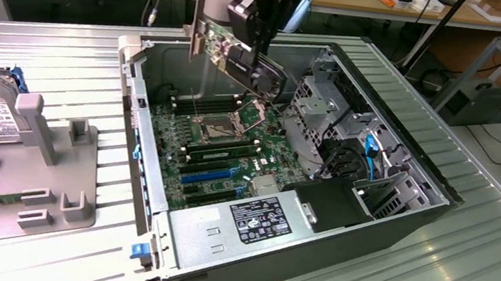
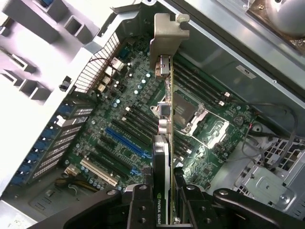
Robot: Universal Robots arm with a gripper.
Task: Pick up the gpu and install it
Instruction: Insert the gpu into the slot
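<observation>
One gpu point(image 1: 216, 39) clenched in gripper point(image 2: 164, 202), aloft over open computer case point(image 1: 401, 128), edge down, bracket point(image 1: 195, 26) toward exterior view's left; poised above CPU socket point(image 1: 217, 130), blue expansion slot point(image 1: 208, 175) offset toward power supply point(image 1: 222, 232).

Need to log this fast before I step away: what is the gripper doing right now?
Gripper: closed on the gpu, holding it on edge above the open computer case.

We log a thin matt-black gpu card point(image 2: 160, 152) with pale bare-metal bracket point(image 2: 167, 36), glossy green circuit-board motherboard point(image 1: 223, 131), shiny ribbed sheet-metal table point(image 1: 462, 254), matt grey moulded-plastic tray point(image 1: 68, 191).
</observation>
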